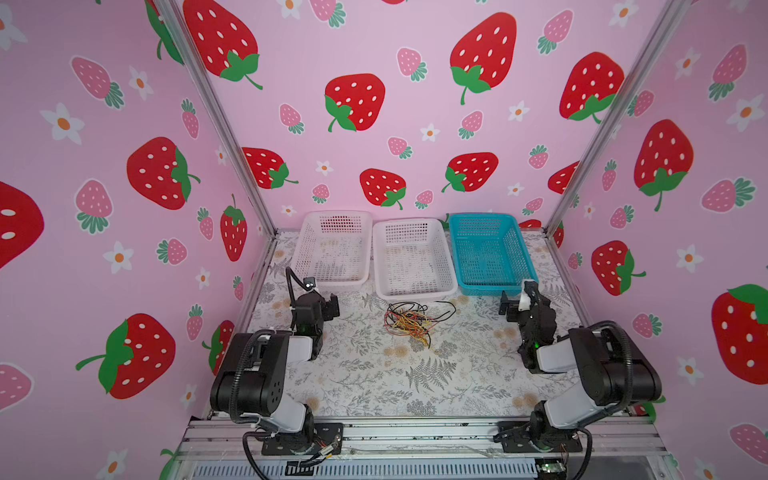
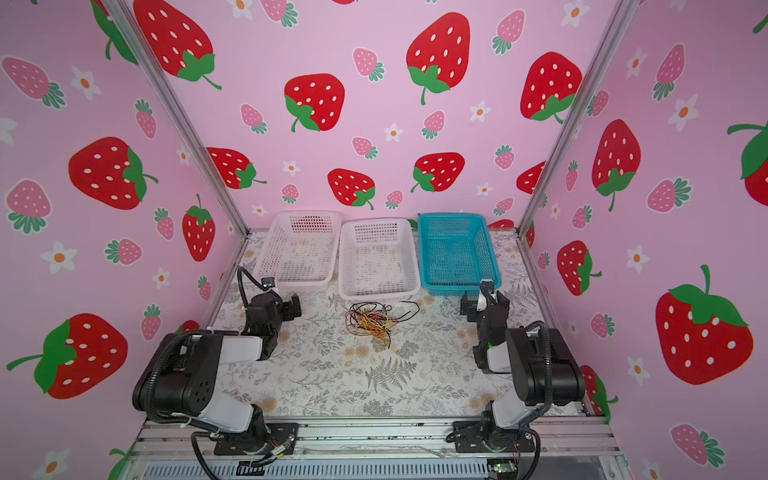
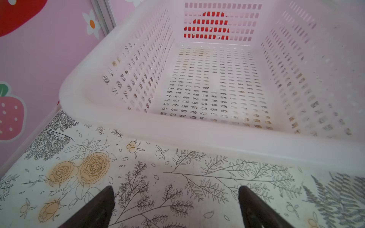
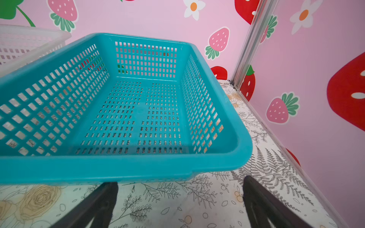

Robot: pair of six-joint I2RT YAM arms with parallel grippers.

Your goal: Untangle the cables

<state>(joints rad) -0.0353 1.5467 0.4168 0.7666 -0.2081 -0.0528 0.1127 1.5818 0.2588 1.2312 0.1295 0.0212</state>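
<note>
The cables [image 1: 409, 321] lie in one tangled heap of thin black, yellow and red wires on the floral table, just in front of the middle basket, in both top views [image 2: 370, 322]. My left gripper [image 1: 330, 306] hovers well to the left of the heap. In the left wrist view it [image 3: 175, 189] is open, with only tabletop between the fingers. My right gripper [image 1: 508, 306] hovers well to the right of the heap. In the right wrist view it [image 4: 179, 182] is open and empty too. Neither wrist view shows the cables.
Three empty slotted baskets stand in a row at the back: a white basket [image 1: 328, 286] on the left, a white basket [image 1: 415, 293] in the middle, a blue basket [image 1: 482, 289] on the right. Pink strawberry walls enclose the table on three sides.
</note>
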